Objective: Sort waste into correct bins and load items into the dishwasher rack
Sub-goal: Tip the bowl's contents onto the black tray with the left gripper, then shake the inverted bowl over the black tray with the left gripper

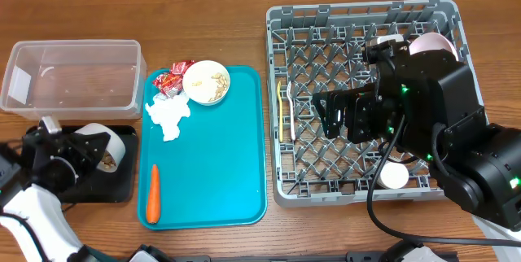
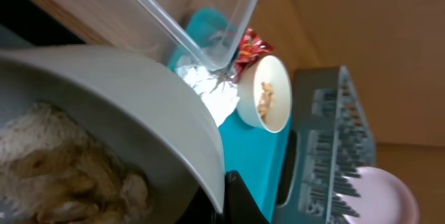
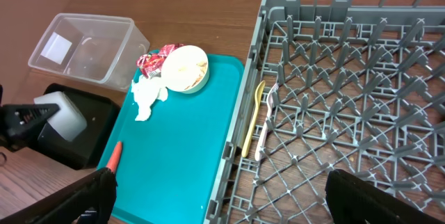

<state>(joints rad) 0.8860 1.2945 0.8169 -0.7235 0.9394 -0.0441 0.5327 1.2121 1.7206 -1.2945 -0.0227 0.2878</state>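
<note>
Overhead: plate (image 1: 435,45) mostly behind right arm (image 1: 423,99)

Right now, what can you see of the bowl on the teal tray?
Small round white bowl, smooth and glossy, upright at the teal tray's far end. Beige food scraps lie inside. The red wrapper sits against its left rim; the white napkin lies close beside it.

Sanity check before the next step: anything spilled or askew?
Only the white bowl in the left gripper: tipped on its side over the black tray, food scraps inside. No spill visible on the table.
</note>
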